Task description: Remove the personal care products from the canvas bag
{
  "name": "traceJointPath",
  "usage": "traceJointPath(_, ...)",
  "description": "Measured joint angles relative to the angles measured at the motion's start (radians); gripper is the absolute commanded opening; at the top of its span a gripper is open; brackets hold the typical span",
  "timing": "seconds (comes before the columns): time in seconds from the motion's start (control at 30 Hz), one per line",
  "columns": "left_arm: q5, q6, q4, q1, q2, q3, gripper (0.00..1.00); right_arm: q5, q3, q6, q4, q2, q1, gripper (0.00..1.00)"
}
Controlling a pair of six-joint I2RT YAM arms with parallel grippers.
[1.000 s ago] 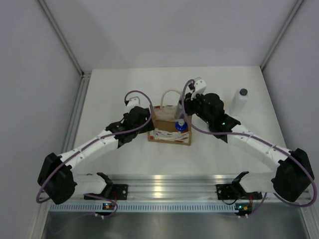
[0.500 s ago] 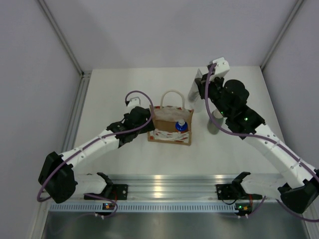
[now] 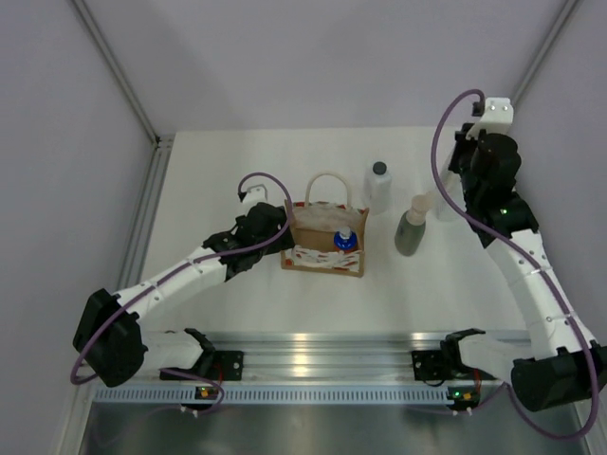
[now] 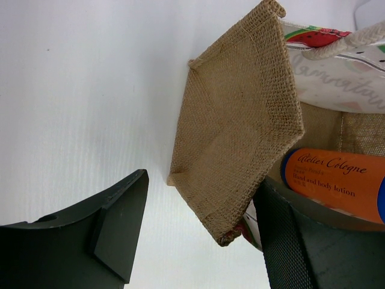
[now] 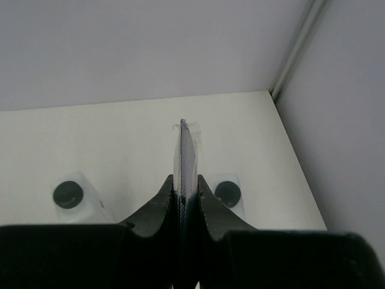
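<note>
**Emptying the bag: three bottles out, one to go**

Standing on the table (image 3: 218, 171), outside the bag (image 3: 322, 248), are three of the four bottles. They are grouped toward the far right corner. A white bottle (image 3: 378, 192) is sitting just right of the bag's handles. A green bottle (image 3: 411, 232) with a beige cap is standing near it, toward the right edge. A second white bottle (image 5: 227, 194) is mostly hidden under the right arm from above, and its dark cap is showing in the right wrist view.

The orange bottle (image 4: 334, 183) is lying inside the bag, its blue top showing at the right end of the opening. The bag itself is sitting upright near the middle of the table.

The left gripper (image 3: 284, 230) is reaching in at the bag's left end. Its fingers are spread apart and straddling the burlap side wall, one outside and one inside beside the orange bottle. The right gripper (image 5: 184, 141) is hovering over the far right corner, fingers pressed together on something thin and see-through.

By my reckoning the job is roughly three quarters done, and only lifting out the orange bottle is left.
</note>
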Motion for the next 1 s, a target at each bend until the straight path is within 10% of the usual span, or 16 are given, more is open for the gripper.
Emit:
traceJointPath(0.7,0.002,0.002,0.0,0.0,0.0,0.0,0.74,-0.135,-0.496,0.159,0.23,0.069,-0.224,0.09)
traceJointPath(0.87,0.004,0.005,0.0,0.0,0.0,0.0,0.74,-0.138,-0.554,0.179,0.338,0.055,-0.225,0.48)
traceJointPath(1.0,0.004,0.005,0.0,0.0,0.0,0.0,0.74,-0.142,-0.566,0.175,0.337,0.039,-0.224,0.58)
